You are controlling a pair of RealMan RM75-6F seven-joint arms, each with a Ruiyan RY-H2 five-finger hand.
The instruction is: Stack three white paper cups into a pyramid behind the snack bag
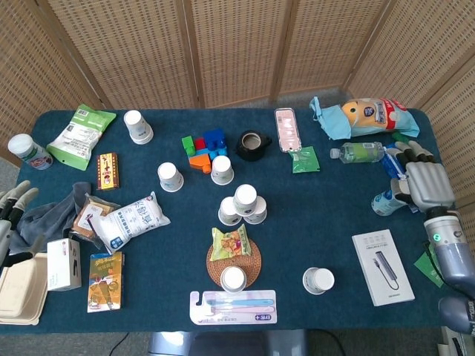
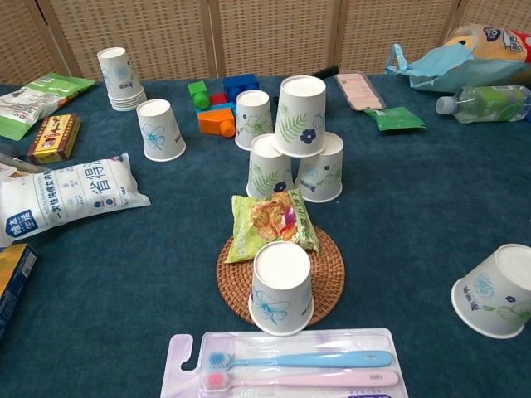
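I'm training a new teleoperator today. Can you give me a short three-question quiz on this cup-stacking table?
1. True or false: the pyramid stands behind the snack bag.
2. What does the snack bag partly rest on?
A. woven coaster
B. toothbrush pack
C. booklet
3. Fill in: the right hand holds ____.

Key:
1. True; two cups below, one on top.
2. A, the woven coaster.
3. Nothing; its fingers are apart, at the table's right edge, far from the cups.
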